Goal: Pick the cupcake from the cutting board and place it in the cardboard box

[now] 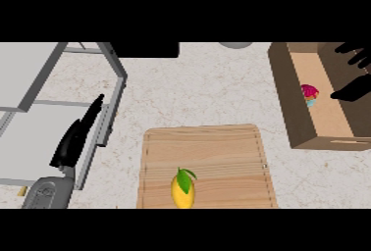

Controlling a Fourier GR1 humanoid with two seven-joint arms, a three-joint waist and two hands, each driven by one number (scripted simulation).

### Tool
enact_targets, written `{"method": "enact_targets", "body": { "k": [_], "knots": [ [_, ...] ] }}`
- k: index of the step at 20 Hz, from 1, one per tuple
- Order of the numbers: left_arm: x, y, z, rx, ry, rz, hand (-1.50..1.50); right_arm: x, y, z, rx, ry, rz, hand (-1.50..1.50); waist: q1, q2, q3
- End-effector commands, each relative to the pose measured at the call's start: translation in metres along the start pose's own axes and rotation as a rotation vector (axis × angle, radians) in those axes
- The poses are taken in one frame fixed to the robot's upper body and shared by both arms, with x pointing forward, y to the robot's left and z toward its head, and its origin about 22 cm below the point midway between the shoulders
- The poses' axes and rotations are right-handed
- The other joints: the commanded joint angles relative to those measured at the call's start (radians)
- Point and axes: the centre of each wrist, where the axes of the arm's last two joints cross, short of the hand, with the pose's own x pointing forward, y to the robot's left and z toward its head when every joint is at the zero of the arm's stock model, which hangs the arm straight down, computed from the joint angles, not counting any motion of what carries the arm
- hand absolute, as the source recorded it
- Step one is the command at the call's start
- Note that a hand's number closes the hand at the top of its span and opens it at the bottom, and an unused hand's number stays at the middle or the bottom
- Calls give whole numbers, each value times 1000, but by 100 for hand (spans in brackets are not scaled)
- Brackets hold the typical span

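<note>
Cupcake (310,95) inside the cardboard box (303,131), right hand (353,89) above, fingers spread; left hand (74,138) resting, fingers straight.

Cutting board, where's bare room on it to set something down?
The cutting board is bare across its upper half and right side; only the mango sits at its lower left-centre. The box is mostly empty: only the cupcake sits in it, with the right hand above.

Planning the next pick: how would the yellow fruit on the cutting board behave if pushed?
The yellow fruit looks rounded and elongated, so it may roll sideways on the flat cutting board. Its smooth-looking skin could slip under fingers. Probably stiff, not floppy.
</note>
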Motion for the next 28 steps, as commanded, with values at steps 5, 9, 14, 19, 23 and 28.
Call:
{"method": "enact_targets", "body": {
  "k": [5,9,14,19,23,28],
  "knots": [
    [2,5,1,-4,-12,1,0,-12,23,-7,-186,-184,-443,-150,-3,-2,2],
    [-7,9,4,2,6,10,0,0,41,-15,-215,-180,-633,-150,2,0,0],
    [4,17,-5,8,-2,9,0,-45,16,-22,-263,-121,-837,-150,-3,0,0],
    [-1,3,-2,3,1,-6,0,-102,13,-16,-407,-119,-964,-150,4,6,2],
    [-5,-11,4,-9,-1,3,0,-141,28,-4,-472,-135,-967,-150,1,3,1],
    [10,-4,-2,-11,-5,8,0,-171,-2,2,-565,-103,-1022,-150,11,5,2]
  ]
}}
